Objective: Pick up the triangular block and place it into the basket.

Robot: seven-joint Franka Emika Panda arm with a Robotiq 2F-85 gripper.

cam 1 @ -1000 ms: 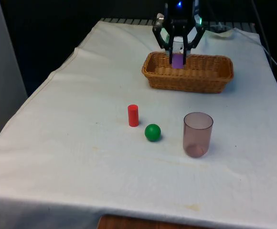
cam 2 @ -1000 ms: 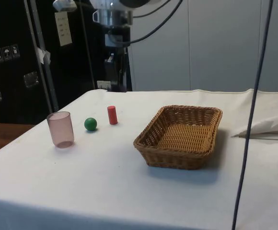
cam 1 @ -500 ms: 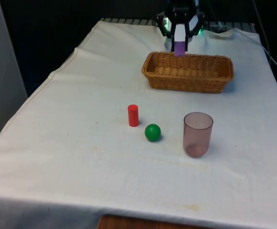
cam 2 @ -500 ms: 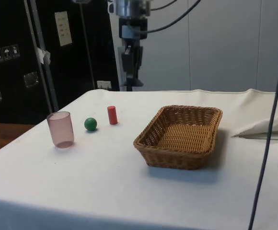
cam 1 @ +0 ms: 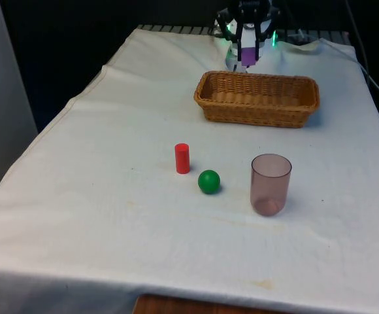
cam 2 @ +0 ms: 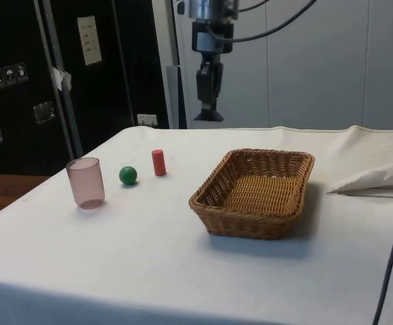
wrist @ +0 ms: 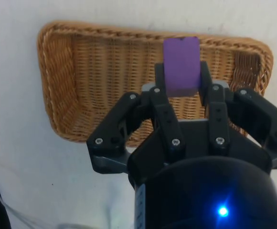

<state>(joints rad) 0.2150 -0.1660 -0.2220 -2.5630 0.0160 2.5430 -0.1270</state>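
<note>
Since the gripper [wrist: 182, 90] is clamped on the purple triangular block [wrist: 181, 65] high above the wicker basket [wrist: 100, 76], whose far rim sits right under the block, releasing now could bounce it off onto the cloth.

Front, side, wrist: shared basket [cam 1: 257, 98]

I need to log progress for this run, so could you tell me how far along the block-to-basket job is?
Done: the pick. The gripper is shut on the purple block, held in the air.
In hand: the carry. In the wrist view the block hangs over the far rim of the wicker basket; in the side view the gripper is well above the table.
Left: lowering and releasing; the basket holds nothing.
</note>
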